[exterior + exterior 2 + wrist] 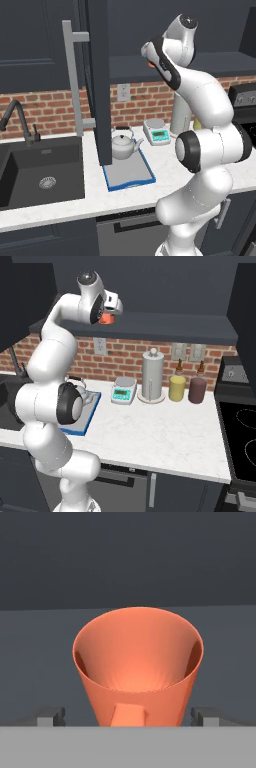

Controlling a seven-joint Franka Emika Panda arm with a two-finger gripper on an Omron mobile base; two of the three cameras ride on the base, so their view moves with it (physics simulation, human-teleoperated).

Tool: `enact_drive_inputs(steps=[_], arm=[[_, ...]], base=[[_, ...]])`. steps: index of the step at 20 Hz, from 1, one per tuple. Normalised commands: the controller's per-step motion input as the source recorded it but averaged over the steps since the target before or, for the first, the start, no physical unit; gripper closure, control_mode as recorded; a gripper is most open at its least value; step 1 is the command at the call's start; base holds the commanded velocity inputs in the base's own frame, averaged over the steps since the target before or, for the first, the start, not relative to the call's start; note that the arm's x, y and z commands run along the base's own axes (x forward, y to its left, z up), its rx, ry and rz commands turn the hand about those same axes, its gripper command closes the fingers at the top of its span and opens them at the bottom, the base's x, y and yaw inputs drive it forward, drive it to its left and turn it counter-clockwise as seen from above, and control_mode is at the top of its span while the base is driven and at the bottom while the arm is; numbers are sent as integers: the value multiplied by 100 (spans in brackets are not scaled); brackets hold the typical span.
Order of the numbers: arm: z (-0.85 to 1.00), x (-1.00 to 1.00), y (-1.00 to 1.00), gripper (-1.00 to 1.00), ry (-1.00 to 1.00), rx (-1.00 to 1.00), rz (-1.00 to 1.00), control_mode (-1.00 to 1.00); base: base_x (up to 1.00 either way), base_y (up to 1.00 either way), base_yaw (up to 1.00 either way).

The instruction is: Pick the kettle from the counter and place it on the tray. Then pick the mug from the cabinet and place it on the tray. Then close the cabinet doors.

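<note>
Kettle (123, 145) already on tray (131, 175); we're on the mug (137, 667) step w/ claw (129, 716) wide, tips at 3 & 9 o'clock of it. Next, we think: pinch it, lift off cabinet (165, 326) shelf.

Even, soft rendered light — faint shadows, no glare — sharp throughout, dim cabinet interior.
</note>
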Motion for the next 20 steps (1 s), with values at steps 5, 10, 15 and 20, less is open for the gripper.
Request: enact_drive_inputs(steps=[5,10,15,20], arm=[[-7,0,0,-100,0,0,-5,-100],[-12,-3,0,-100,0,0,-6,-100],[-2,-1,0,-100,0,0,-6,-100],[0,0,0,-100,0,0,-6,-100]], base=[[0,0,0],[0,0,0],[0,0,0],[0,0,0]])
